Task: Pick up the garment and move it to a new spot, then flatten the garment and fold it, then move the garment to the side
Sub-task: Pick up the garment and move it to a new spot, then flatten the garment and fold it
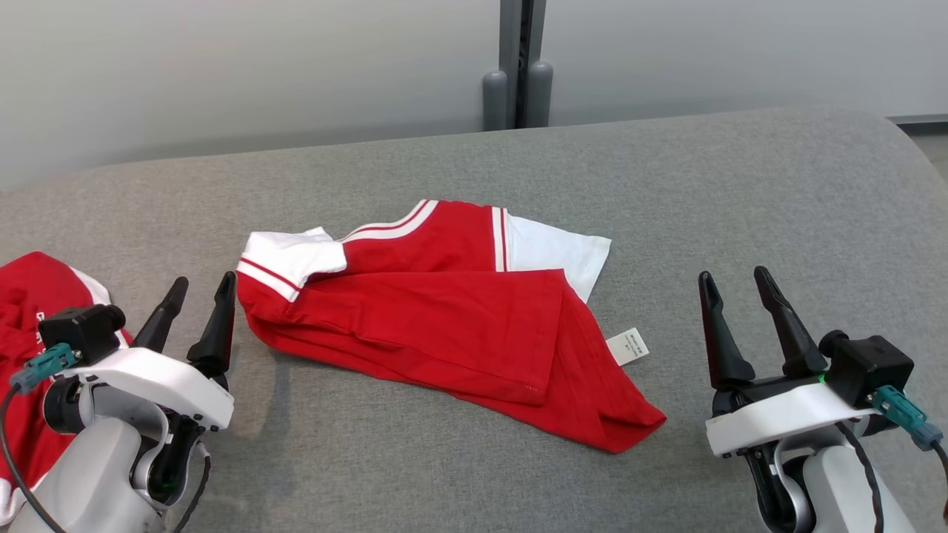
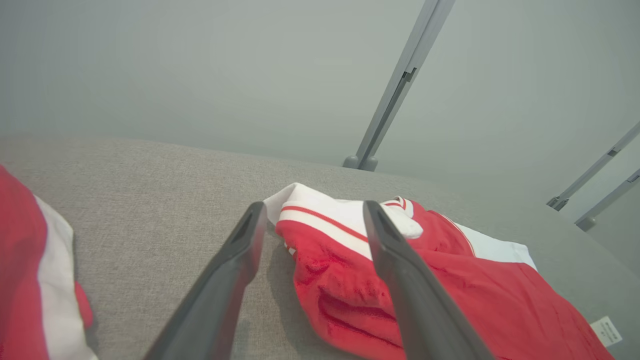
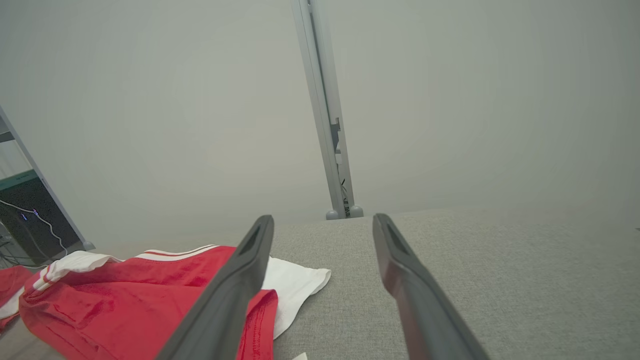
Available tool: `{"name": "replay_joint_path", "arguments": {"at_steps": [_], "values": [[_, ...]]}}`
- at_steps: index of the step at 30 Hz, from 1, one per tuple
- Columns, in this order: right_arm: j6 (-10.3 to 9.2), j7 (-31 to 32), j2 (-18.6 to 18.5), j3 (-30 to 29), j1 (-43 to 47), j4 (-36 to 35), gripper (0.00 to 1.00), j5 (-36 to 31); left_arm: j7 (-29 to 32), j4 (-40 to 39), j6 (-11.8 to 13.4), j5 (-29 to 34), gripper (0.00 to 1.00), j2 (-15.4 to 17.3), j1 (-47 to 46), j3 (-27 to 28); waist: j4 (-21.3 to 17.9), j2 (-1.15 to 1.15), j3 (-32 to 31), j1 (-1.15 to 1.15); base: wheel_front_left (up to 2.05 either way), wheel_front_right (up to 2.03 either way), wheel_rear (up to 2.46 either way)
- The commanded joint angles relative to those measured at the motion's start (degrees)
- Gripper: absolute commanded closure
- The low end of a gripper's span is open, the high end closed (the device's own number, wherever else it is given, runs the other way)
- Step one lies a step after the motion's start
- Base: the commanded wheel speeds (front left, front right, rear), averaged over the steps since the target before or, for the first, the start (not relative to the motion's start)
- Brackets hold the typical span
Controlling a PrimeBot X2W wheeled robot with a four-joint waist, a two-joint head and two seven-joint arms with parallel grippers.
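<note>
The garment (image 1: 444, 311), a red T-shirt with white sleeves and striped trim, lies loosely folded in the middle of the grey fabric surface (image 1: 740, 207); a white label (image 1: 628, 346) sticks out at its right edge. My left gripper (image 1: 204, 285) is open, just left of the shirt's striped sleeve, holding nothing. The left wrist view has the garment (image 2: 450, 295) beyond my parted left gripper (image 2: 312, 209). My right gripper (image 1: 737, 277) stands open over bare fabric to the right of the shirt. From the right wrist, the garment (image 3: 140, 295) lies to the left of that gripper (image 3: 322, 220).
A second red and white garment (image 1: 29, 311) lies at the far left, partly behind my left arm, and it appears again as a red garment (image 2: 30, 290) at the left wrist view's edge. A grey wall with a post (image 1: 518, 66) stands behind the surface.
</note>
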Motion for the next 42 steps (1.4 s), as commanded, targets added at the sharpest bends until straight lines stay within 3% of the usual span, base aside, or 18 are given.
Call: {"name": "replay_joint_path", "arguments": {"at_steps": [1, 11, 15, 18, 23, 31, 42], "values": [[0.13, -0.1, -0.4, -0.3, 0.5, 0.1, 0.00, -0.7, -1.0, -1.8, 1.4, 1.7, 0.00, 0.6, 1.1, 0.5, 0.7, 0.00, -0.6, 0.00, 0.00, 0.00, 0.00], [0.13, -0.1, -0.4, -1.6, 1.3, -2.7, 0.00, -1.7, -2.0, -22.3, 10.1, 12.2, 0.00, 2.1, 12.2, 11.6, 2.4, 0.00, -1.3, 0.00, 0.00, 0.00, 0.00], [0.13, -0.1, -0.5, -2.2, 2.7, -3.5, 0.00, -1.0, -2.0, -30.2, 12.8, 17.0, 0.00, -0.9, 18.3, 16.4, 3.1, 0.00, -1.4, 0.00, 0.00, 0.00, 0.00], [0.13, -0.1, -0.4, -2.5, 3.6, -3.5, 0.00, -0.6, -2.0, -32.7, 13.3, 19.3, 0.00, -3.3, 21.0, 18.2, 3.5, 0.00, -1.2, 0.00, 0.00, 0.00, 0.00], [0.13, -0.1, -0.4, -2.9, 4.9, -3.1, 0.00, 0.0, -2.0, -33.8, 11.5, 23.3, 0.00, -8.2, 24.8, 20.0, 4.3, 0.00, -0.8, 0.00, 0.00, 0.00, 0.00], [0.13, -0.1, -0.4, -1.3, 4.7, -1.4, 0.00, 1.5, -2.0, -32.4, 8.2, 26.6, 0.00, -11.6, 25.1, 22.1, 5.2, 0.00, -1.0, 0.00, 0.00, 0.00, 0.00], [0.13, 8.5, -1.2, 11.1, -0.1, 10.1, 0.00, 11.2, -2.0, -30.6, 5.7, 28.7, 0.00, -14.3, 24.8, 23.7, 7.6, 0.00, -1.1, 0.00, 0.00, 0.00, 0.00]]}}
